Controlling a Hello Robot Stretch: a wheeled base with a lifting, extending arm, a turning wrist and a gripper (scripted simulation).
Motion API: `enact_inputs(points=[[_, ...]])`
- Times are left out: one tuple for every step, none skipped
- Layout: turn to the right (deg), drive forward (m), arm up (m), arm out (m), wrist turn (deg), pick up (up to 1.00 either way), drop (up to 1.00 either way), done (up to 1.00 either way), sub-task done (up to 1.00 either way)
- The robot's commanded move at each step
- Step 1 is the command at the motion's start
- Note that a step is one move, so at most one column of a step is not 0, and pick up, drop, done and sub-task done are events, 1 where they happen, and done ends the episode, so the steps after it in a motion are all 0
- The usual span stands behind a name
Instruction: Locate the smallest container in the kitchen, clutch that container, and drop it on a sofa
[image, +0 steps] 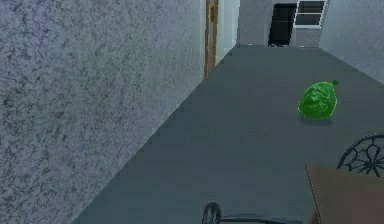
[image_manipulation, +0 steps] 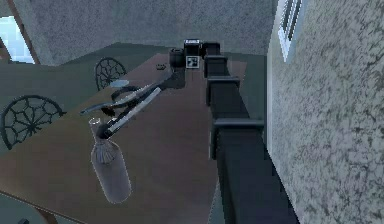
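Gripper (image_manipulation: 105, 122) at grey bottle (image_manipulation: 110, 170), near the table (image_manipulation: 168, 155) edge (whether anything is held cannot be told).

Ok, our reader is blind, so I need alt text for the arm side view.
The robot's dark arm extends by a brown table, its fingers at a grey bottle; whether they hold it is unclear. A dark chair stands alongside.

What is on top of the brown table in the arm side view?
A grey bottle-shaped thing rests on the brown table, near the tool; whether the tool holds anything cannot be told. The arm covers the table's side at the view's right, so anything there is hidden.
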Motion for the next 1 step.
enact_inputs(points=[[0.0, 0.00, 0.00, 0.00, -24.0, 0.00, 0.00, 0.00, 0.00]])
